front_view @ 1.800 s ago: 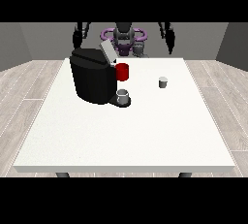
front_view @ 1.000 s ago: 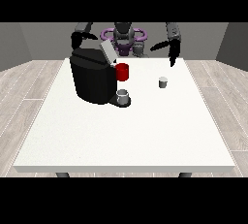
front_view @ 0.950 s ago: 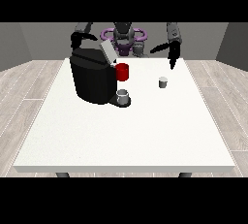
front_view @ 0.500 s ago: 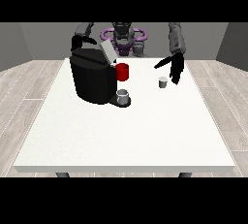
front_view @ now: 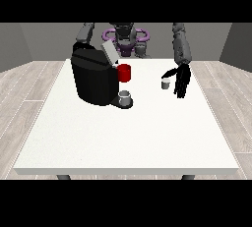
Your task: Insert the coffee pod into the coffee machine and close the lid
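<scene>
From the front view, my hand at the view's right (front_view: 180, 79) hangs just beside the pod (front_view: 166, 83), fingers (front_view: 183, 87) pointing down toward the tabletop (front_view: 147, 137), fairly straight and holding nothing; the thumb reaches toward the pod's top, though I cannot tell if it touches. My other hand, at the view's left, is hidden behind the machine (front_view: 96, 76), so I cannot tell how it is set. The risk as I judge it: the pod is small and light-looking, and a sideways brush from my fingers as they come round it could tip it or send it skidding toward the tabletop's edge. Carrying it across, I could also clip the red cup (front_view: 125, 72) or the tilted lid (front_view: 109, 52). The pod is a short grey cylinder with a paler top, standing upright on the tabletop, well apart from the machine, toward the right of the view.
</scene>
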Tool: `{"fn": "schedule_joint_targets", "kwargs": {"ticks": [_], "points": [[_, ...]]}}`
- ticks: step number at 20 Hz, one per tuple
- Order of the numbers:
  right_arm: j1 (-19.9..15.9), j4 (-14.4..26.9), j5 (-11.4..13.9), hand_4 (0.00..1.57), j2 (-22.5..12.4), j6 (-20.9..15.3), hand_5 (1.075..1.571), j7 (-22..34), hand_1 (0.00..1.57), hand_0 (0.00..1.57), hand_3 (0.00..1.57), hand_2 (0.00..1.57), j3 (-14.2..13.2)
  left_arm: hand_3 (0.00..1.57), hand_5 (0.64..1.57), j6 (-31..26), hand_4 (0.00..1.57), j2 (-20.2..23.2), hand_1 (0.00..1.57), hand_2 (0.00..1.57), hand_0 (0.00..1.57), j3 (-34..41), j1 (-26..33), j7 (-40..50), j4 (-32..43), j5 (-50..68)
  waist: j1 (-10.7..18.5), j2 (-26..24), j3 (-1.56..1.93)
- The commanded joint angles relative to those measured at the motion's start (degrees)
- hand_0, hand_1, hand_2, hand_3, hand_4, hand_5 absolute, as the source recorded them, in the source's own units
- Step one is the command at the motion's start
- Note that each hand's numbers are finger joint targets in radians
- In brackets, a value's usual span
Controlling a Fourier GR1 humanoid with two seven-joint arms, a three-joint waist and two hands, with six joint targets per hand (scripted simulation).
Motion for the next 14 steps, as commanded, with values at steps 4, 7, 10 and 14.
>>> {"fn": "schedule_joint_targets", "kwargs": {"ticks": [4,7,10,14], "points": [[-2.49,1.28,-0.74,0.52,-0.70,-0.39,1.571,0.62,0.00,0.00,0.00,0.00,-1.72,0.00,1.571,-0.63,0.00,0.51,0.00,0.00,0.00,-1.98,-5.14,-1.42,7.92,-4.79,-0.45,1.41,0.00],[-5.91,2.97,0.20,0.36,-0.73,-2.03,1.571,1.16,0.00,0.00,0.00,0.00,-2.66,0.00,1.571,0.26,0.00,-0.72,0.00,0.00,0.00,-2.83,-6.33,-0.52,8.96,-6.31,0.92,2.79,0.00],[-5.30,5.36,-1.54,0.26,-4.42,1.94,1.571,-2.17,0.00,0.00,0.00,0.00,-5.10,0.00,1.571,-2.43,0.00,0.83,0.00,0.37,0.00,-1.08,-7.38,-0.13,9.41,-4.80,0.37,2.86,0.03],[-2.77,6.58,-0.25,0.37,-0.59,-0.68,1.571,-1.45,0.00,0.00,0.00,0.00,-2.65,0.00,1.571,-4.85,0.00,0.43,0.00,0.19,0.00,-2.11,-7.21,-1.95,10.08,-5.55,1.60,0.24,0.02]]}}
